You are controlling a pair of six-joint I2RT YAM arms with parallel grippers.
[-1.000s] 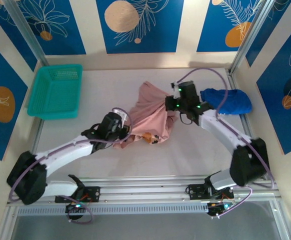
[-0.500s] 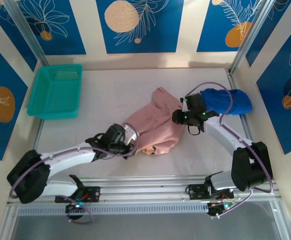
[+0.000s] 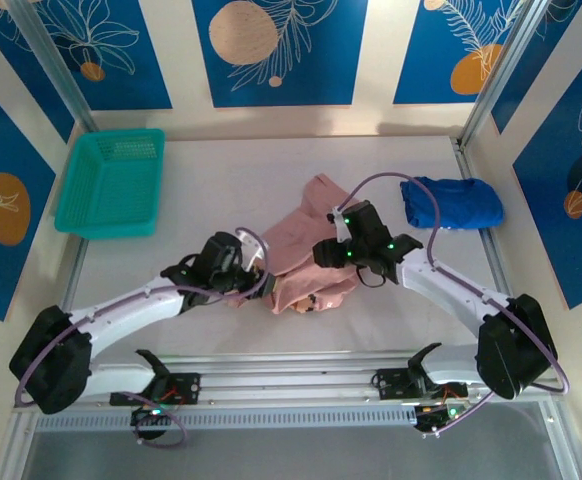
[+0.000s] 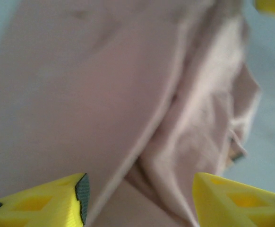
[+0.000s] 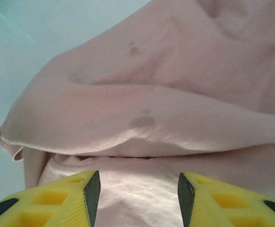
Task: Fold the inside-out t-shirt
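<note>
The inside-out t-shirt (image 3: 304,228), salmon pink, lies in a crumpled heap at the middle of the table. My left gripper (image 3: 254,280) sits at the heap's near left edge. In the left wrist view that gripper (image 4: 140,196) is open, its yellow fingers (image 4: 57,203) wide apart over folds of the t-shirt (image 4: 104,94). My right gripper (image 3: 325,254) hangs over the heap's right side. It (image 5: 136,196) is open too, with pink t-shirt cloth (image 5: 142,94) bunched just beyond its pads (image 5: 92,194).
A teal basket (image 3: 111,182) stands at the back left of the white table (image 3: 221,170). A royal-blue garment (image 3: 453,203) lies bunched at the back right, by the frame rail. Both arm bases sit along the near edge.
Both grippers have gone from shut to open and let the t-shirt go. The raised cloth has dropped into a lower heap. The right gripper moved left and nearer.
</note>
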